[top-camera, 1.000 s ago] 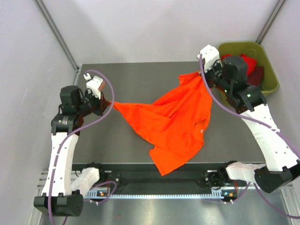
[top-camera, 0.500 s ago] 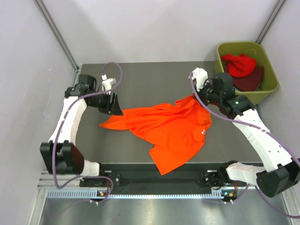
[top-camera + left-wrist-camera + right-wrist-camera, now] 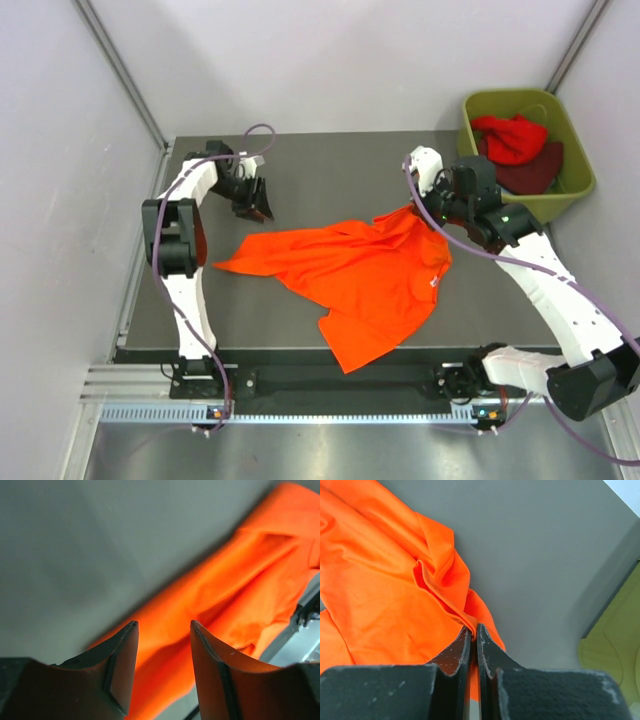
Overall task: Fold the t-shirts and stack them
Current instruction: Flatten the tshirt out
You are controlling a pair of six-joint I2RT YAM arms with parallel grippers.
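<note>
A bright orange t-shirt [image 3: 365, 270] lies crumpled across the middle of the dark table [image 3: 320, 165]. My right gripper [image 3: 428, 213] is shut on the shirt's far right edge, and the cloth [image 3: 440, 570] is pinched between its fingers [image 3: 455, 652]. My left gripper [image 3: 258, 210] hangs open above the table, just beyond the shirt's left corner, with nothing between its fingers [image 3: 120, 665]; orange cloth [image 3: 235, 595] shows below them. A red t-shirt [image 3: 512, 137] and a dark maroon one [image 3: 535, 170] lie in the tub.
An olive-green plastic tub [image 3: 575, 135] stands at the table's far right corner, close to my right arm. Pale walls enclose the table on the left, right and back. The arm bases and a rail sit along the near edge [image 3: 340, 380].
My left gripper opened and let go of the shirt's left corner, and it moved lower and slightly to the right. The shirt dropped and now lies slack. The right gripper lowered with its edge.
</note>
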